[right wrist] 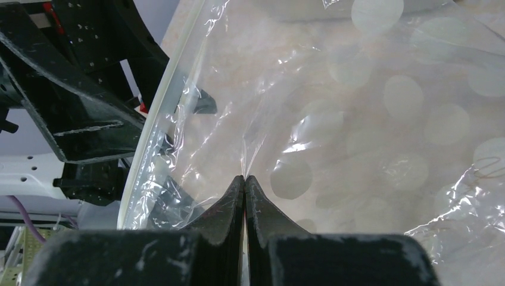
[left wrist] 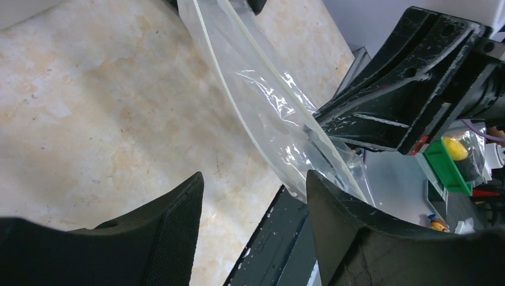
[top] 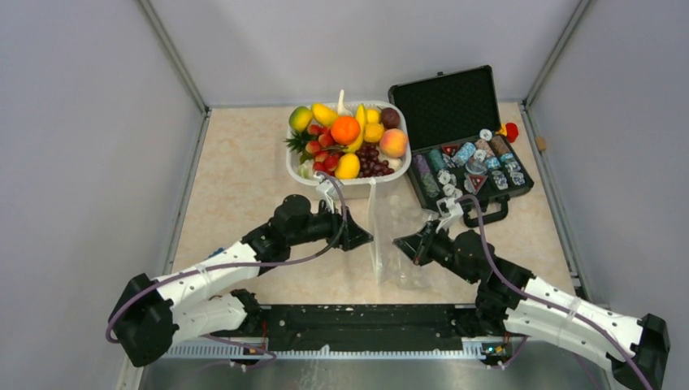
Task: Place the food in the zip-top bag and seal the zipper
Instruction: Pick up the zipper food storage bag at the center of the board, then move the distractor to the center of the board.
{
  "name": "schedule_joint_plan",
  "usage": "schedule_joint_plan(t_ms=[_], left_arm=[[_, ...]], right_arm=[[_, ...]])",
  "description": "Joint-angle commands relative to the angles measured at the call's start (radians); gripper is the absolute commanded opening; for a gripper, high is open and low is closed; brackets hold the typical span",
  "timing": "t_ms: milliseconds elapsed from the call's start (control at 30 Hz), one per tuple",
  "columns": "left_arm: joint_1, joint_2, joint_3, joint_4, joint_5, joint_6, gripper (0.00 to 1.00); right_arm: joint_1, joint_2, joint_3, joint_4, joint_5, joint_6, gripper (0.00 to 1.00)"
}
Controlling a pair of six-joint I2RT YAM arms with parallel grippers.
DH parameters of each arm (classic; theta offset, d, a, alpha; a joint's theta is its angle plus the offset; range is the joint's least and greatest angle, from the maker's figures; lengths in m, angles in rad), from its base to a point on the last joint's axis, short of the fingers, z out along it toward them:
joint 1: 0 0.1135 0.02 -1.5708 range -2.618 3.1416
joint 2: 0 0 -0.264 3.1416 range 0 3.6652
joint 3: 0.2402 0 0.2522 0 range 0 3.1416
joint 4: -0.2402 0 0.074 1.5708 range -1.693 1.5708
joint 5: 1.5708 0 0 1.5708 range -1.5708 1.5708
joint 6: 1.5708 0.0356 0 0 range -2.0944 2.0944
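We pinch the clear, polka-dotted plastic bag (right wrist: 387, 107) in our right gripper (right wrist: 245, 177), while our left gripper (left wrist: 255, 179), jaws parted, faces its whitish zipper strip (left wrist: 237, 98).

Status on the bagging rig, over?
Left gripper open at the zipper edge. Right gripper shut, pinching the zip-top bag film. Food in the white tub, none bagged. No obstruction seen.

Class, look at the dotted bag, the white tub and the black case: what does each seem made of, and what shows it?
The zip-top bag: thin clear plastic film, glossy; it crinkles and the table shows through. The tub: probably moulded plastic, smooth white walls. The case: hard black shell, textured dark lining, possibly foam.
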Motion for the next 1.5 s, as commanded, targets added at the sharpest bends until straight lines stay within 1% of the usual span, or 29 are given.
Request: schedule_joint_plan(t_ms=[0, 67, 167, 200, 300, 333, 367, 433, 467, 500, 567, 633, 700, 767, 800, 833, 933, 967, 1000, 1033, 1100, 1133, 1267, 1367, 1400, 1467], left_arm=[[0.006, 0.063, 0.051, 0.044, 0.002, 0.015, 0.64], [0.005, 0.105, 0.075, 0.034, 0.004, 0.010, 0.59], [0.005, 0.140, 0.096, 0.023, 0.034, 0.010, 0.45], [0.006, 0.139, 0.096, 0.018, 0.036, 0.009, 0.40], [0.006, 0.121, 0.086, -0.001, 0.025, 0.025, 0.16], [0.006, 0.114, 0.085, -0.016, 0.009, 0.033, 0.05], [0.005, 0.105, 0.085, -0.035, -0.007, 0.043, 0.00], [0.005, 0.090, 0.084, -0.069, -0.041, 0.062, 0.00], [0.006, 0.082, 0.082, -0.091, -0.065, 0.072, 0.00], [0.006, 0.075, 0.082, -0.117, -0.085, 0.085, 0.00], [0.006, 0.052, 0.080, -0.178, -0.110, 0.130, 0.00], [0.006, 0.030, 0.076, -0.256, -0.126, 0.175, 0.00], [0.006, 0.012, 0.083, -0.334, -0.136, 0.212, 0.00], [0.005, -0.009, 0.096, -0.418, -0.136, 0.241, 0.00], [0.005, -0.020, 0.105, -0.460, -0.142, 0.249, 0.00], [0.006, -0.032, 0.112, -0.502, -0.154, 0.247, 0.00], [0.005, -0.085, 0.105, -0.557, -0.183, 0.233, 0.00], [0.005, -0.105, 0.094, -0.557, -0.185, 0.219, 0.00], [0.004, -0.123, 0.081, -0.559, -0.190, 0.206, 0.00], [0.004, -0.140, 0.075, -0.566, -0.199, 0.185, 0.00], [0.006, -0.154, 0.063, -0.572, -0.214, 0.168, 0.00], [0.006, -0.156, 0.062, -0.575, -0.225, 0.165, 0.00], [0.006, -0.158, 0.075, -0.582, -0.229, 0.169, 0.00], [0.005, -0.158, 0.091, -0.591, -0.241, 0.186, 0.00], [0.005, -0.156, 0.096, -0.594, -0.246, 0.191, 0.00], [0.006, -0.147, 0.107, -0.597, -0.249, 0.202, 0.00]], right_arm=[[-0.008, 0.024, -0.007, 0.114, -0.009, 0.017, 0.00], [-0.008, 0.040, -0.001, 0.121, -0.021, 0.010, 0.00], [-0.008, 0.052, 0.009, 0.101, -0.013, 0.010, 0.00], [-0.008, 0.051, 0.011, 0.097, -0.012, 0.012, 0.00], [-0.008, 0.055, 0.020, 0.078, -0.014, 0.020, 0.00], [-0.008, 0.058, 0.028, 0.064, -0.010, 0.025, 0.08], [-0.008, 0.064, 0.039, 0.042, 0.001, 0.037, 0.26], [-0.008, 0.076, 0.072, -0.012, 0.023, 0.049, 0.65], [-0.008, 0.083, 0.096, -0.045, 0.053, 0.057, 0.77], [-0.008, 0.088, 0.122, -0.087, 0.088, 0.072, 0.80], [-0.019, 0.088, 0.169, -0.150, 0.159, 0.080, 0.80], [-0.057, 0.090, 0.207, -0.194, 0.188, 0.068, 0.80], [-0.122, 0.099, 0.224, -0.211, 0.163, 0.064, 0.79], [-0.207, 0.111, 0.225, -0.208, 0.105, 0.063, 0.78], [-0.249, 0.120, 0.221, -0.206, 0.075, 0.070, 0.73], [-0.296, 0.135, 0.211, -0.186, 0.035, 0.064, 0.64], [-0.424, 0.245, 0.208, -0.135, -0.116, 0.042, 0.53], [-0.452, 0.289, 0.209, -0.123, -0.138, 0.050, 0.48], [-0.465, 0.332, 0.209, -0.099, -0.148, 0.051, 0.43], [-0.467, 0.369, 0.204, -0.059, -0.158, 0.047, 0.40], [-0.468, 0.436, 0.191, 0.031, -0.186, 0.051, 0.30], [-0.469, 0.471, 0.192, 0.056, -0.188, 0.061, 0.26], [-0.469, 0.618, 0.211, 0.106, -0.180, 0.077, 0.26], [-0.468, 0.705, 0.211, 0.151, -0.109, 0.095, 0.26], [-0.469, 0.727, 0.210, 0.174, -0.080, 0.099, 0.27], [-0.469, 0.772, 0.204, 0.257, -0.039, 0.072, 0.32]])
